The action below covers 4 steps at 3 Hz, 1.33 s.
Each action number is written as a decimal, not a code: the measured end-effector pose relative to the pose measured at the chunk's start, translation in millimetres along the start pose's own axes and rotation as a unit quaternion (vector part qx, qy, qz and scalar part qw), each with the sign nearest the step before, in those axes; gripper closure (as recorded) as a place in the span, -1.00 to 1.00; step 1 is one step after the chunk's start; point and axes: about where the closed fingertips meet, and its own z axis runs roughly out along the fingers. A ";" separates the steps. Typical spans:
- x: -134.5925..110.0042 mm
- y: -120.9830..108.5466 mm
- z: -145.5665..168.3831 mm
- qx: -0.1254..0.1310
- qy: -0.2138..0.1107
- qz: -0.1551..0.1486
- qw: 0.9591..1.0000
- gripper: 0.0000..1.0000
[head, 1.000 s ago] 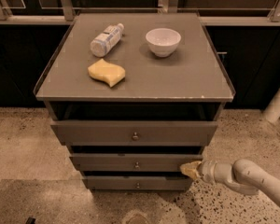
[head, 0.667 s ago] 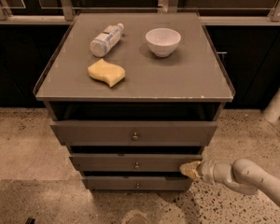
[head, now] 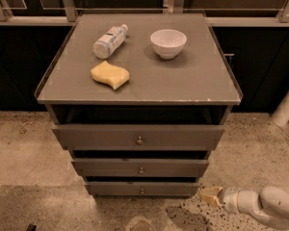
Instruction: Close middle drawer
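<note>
The middle drawer is the grey-brown low front with a small round knob, in the middle of the three-drawer cabinet. It stands slightly out, with a dark gap above it. The top drawer is taller and stands out further. The bottom drawer is the narrowest. My gripper is low at the lower right, tan-tipped on a white arm. It sits beside the bottom drawer's right end, below and right of the middle drawer, and is not touching the middle drawer.
On the cabinet top lie a plastic bottle on its side, a white bowl and a yellow sponge. Dark cabinets stand behind. A white pipe leans at the right. The floor is speckled.
My gripper has moved down and to the right, away from the right end of the middle drawer's front. The drawers look much the same.
</note>
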 end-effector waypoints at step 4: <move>14.8 10.7 -5.9 -0.003 0.002 0.012 1.000 -1.00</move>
